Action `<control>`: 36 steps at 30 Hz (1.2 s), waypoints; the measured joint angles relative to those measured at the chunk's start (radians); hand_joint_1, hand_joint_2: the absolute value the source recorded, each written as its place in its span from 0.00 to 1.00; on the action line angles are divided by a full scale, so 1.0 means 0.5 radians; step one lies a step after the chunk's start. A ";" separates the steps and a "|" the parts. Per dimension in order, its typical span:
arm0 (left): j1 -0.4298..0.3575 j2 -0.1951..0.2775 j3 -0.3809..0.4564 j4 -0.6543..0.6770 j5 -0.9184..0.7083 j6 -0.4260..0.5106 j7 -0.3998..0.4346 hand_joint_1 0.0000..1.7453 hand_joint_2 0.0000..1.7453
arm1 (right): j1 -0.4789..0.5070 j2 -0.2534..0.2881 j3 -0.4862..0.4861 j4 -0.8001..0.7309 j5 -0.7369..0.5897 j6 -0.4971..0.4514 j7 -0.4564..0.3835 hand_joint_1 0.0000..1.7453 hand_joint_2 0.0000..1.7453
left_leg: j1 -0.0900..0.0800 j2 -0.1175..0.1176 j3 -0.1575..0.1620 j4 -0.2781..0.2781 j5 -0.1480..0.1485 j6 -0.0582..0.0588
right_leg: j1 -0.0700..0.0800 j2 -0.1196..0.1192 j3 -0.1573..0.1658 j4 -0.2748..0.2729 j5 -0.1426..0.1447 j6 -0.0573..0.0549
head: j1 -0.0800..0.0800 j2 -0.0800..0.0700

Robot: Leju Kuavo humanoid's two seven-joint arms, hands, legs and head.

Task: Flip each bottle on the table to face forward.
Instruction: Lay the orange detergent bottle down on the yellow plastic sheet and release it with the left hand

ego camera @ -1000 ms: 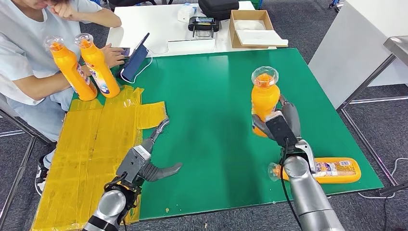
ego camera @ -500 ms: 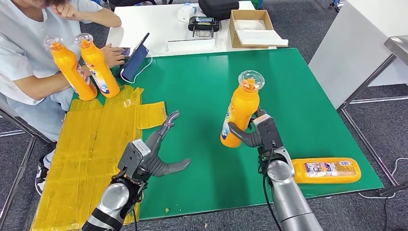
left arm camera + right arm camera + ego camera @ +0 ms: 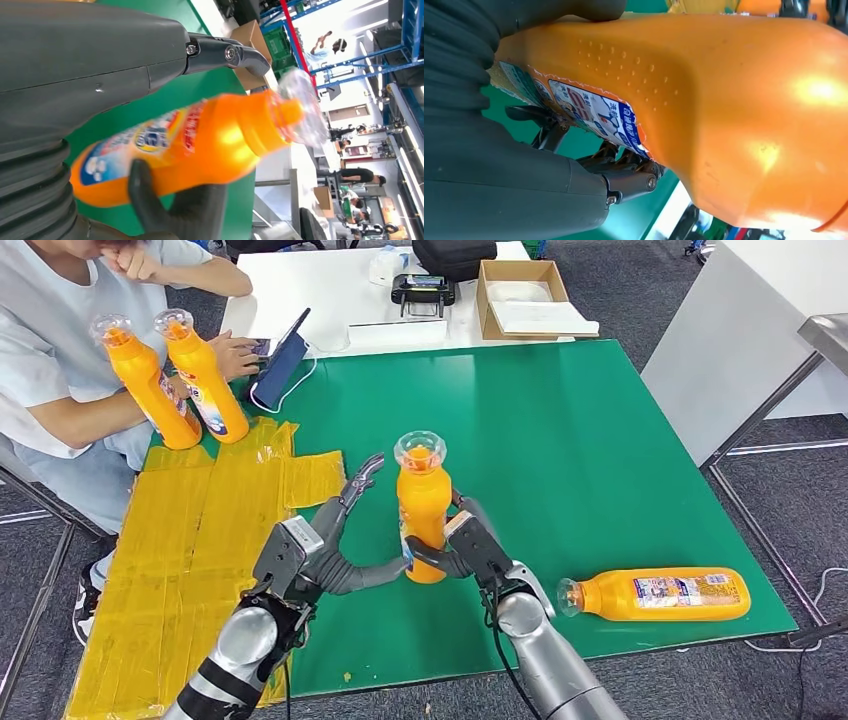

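My right hand grips an orange bottle upright over the front middle of the green table; the right wrist view has its label close up. My left hand is spread wide beside the bottle, thumb reaching toward its base and fingers to the left of it. In the left wrist view the bottle lies between that hand's thumb and fingers, and I cannot tell if they touch it. A second bottle lies on its side at the front right. Two more bottles stand at the back left.
A yellow taped patch covers the table's left side. A person sits at the back left corner with a phone on a stand. Behind is a white table with a cardboard box and a black case.
My right hand has carried the bottle from the right side leftward and nearer, to the front middle. My left hand has lifted and reached in toward it.
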 joint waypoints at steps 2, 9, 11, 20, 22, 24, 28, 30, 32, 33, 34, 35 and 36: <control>-0.001 0.000 -0.005 0.000 0.000 0.002 0.000 0.00 1.00 | -0.006 0.003 0.040 0.015 0.052 -0.015 -0.004 1.00 1.00 | 0.000 0.000 0.000 0.000 0.000 0.000 | 0.000 0.000 0.000 0.000 0.000 0.000 | 0.000 0.000; 0.008 0.000 -0.007 0.000 0.000 0.013 0.001 0.00 1.00 | -0.006 0.017 0.216 0.016 0.245 -0.102 -0.024 1.00 1.00 | 0.000 0.000 0.000 0.000 0.000 0.000 | 0.000 0.000 0.000 0.000 0.000 0.000 | 0.000 0.000; 0.014 0.000 -0.007 0.000 0.000 0.019 0.001 0.00 1.00 | -0.002 0.018 0.254 -0.004 0.278 -0.125 -0.027 1.00 1.00 | 0.000 0.000 0.000 0.000 0.000 0.000 | 0.000 0.000 -0.001 0.000 0.000 0.000 | 0.000 0.000; 0.023 0.000 0.000 0.002 0.002 0.027 -0.006 0.00 1.00 | 0.040 0.013 0.409 -0.154 0.394 -0.223 -0.036 1.00 1.00 | 0.000 0.000 -0.001 0.000 0.000 0.000 | 0.000 0.000 -0.001 0.000 0.000 0.000 | 0.000 0.000; 0.024 0.000 0.005 0.005 0.004 0.024 -0.007 0.00 1.00 | 0.040 0.009 0.425 -0.168 0.399 -0.229 -0.035 1.00 1.00 | 0.000 0.000 -0.001 0.000 0.000 0.000 | 0.000 0.000 -0.001 0.000 0.000 0.000 | 0.000 0.000; 0.025 0.000 0.010 0.006 0.008 0.022 -0.007 0.00 1.00 | 0.040 0.008 0.437 -0.179 0.402 -0.232 -0.035 1.00 1.00 | 0.000 0.000 -0.001 0.000 0.000 0.000 | 0.000 0.000 -0.001 0.000 0.000 0.000 | 0.000 0.000; 0.025 -0.002 0.019 0.014 0.042 0.008 -0.012 0.00 1.00 | 0.038 0.004 0.458 -0.184 0.403 -0.245 -0.035 1.00 1.00 | 0.000 0.000 -0.001 0.000 0.000 0.000 | 0.000 0.000 -0.001 0.000 0.000 0.000 | 0.000 0.000; 0.026 -0.004 0.021 0.017 0.056 0.003 -0.014 0.00 1.00 | 0.038 0.003 0.461 -0.185 0.402 -0.248 -0.035 1.00 1.00 | 0.000 0.000 -0.001 0.000 0.000 0.000 | 0.000 0.000 -0.001 0.000 0.000 0.000 | 0.001 0.000; 0.026 -0.005 0.022 0.018 0.062 0.002 -0.014 0.03 1.00 | 0.038 0.003 0.463 -0.185 0.402 -0.249 -0.035 1.00 1.00 | 0.000 0.000 -0.001 0.000 0.000 0.000 | 0.000 0.000 -0.001 0.000 0.000 0.000 | 0.000 0.000; 0.026 -0.005 0.022 0.019 0.063 0.002 -0.014 0.29 1.00 | 0.038 0.003 0.463 -0.185 0.402 -0.249 -0.035 1.00 1.00 | 0.000 0.000 -0.001 0.000 0.000 0.000 | 0.000 0.000 -0.001 0.000 0.000 0.000 | 0.000 0.000; 0.026 -0.005 0.022 0.020 0.064 0.002 -0.015 0.54 1.00 | 0.038 0.003 0.463 -0.186 0.402 -0.250 -0.035 1.00 1.00 | 0.000 0.000 -0.001 0.000 0.000 0.000 | 0.000 0.000 -0.001 0.000 0.000 0.000 | 0.000 0.000; 0.026 -0.005 0.023 0.020 0.065 0.002 -0.016 0.78 1.00 | 0.038 0.003 0.463 -0.186 0.402 -0.250 -0.035 1.00 1.00 | 0.000 0.000 -0.001 0.000 0.000 0.000 | 0.000 0.000 -0.001 0.000 0.000 0.000 | 0.000 0.000; 0.027 -0.005 0.023 0.020 0.071 0.002 -0.018 1.00 1.00 | 0.038 0.003 0.463 -0.186 0.402 -0.250 -0.035 1.00 1.00 | 0.000 0.000 -0.001 0.000 0.000 0.000 | 0.000 0.000 -0.001 0.000 0.000 0.000 | 0.000 0.000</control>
